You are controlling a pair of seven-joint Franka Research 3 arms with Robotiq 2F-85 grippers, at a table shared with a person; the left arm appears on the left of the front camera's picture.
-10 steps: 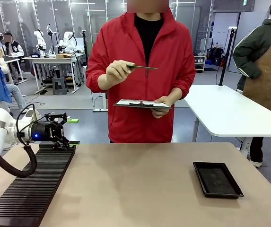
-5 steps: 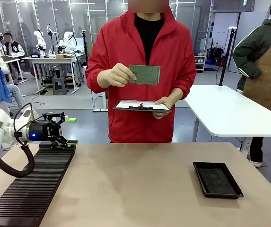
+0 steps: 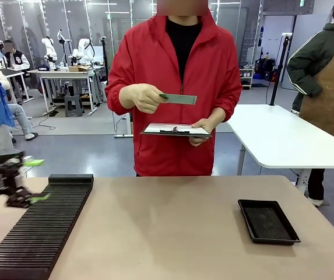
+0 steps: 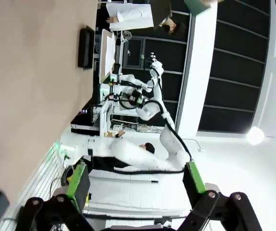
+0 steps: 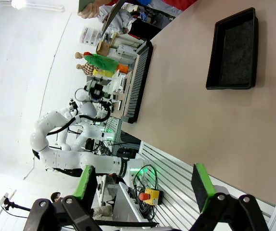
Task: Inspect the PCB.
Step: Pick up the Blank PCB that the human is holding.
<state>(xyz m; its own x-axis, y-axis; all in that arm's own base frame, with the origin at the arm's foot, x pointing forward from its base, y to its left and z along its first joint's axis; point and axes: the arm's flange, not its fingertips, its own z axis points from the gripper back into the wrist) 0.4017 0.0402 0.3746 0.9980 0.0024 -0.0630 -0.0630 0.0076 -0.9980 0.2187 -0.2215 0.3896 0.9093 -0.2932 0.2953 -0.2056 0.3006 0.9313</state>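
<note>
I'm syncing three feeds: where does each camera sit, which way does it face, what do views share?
Front: fixed on the robot's side, facing across the table at the person holding the PCB and clipboard; left gripper blurred at left.
Left wrist: sideways, along its open jaws, past the table's edge toward the other robot arms.
Right wrist: right gripper, jaws open, facing tray and slotted rack.
All three share the tray.

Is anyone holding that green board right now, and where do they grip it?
Yes: the person's hand pinches the PCB by one end, the rest sticking out free.
</note>
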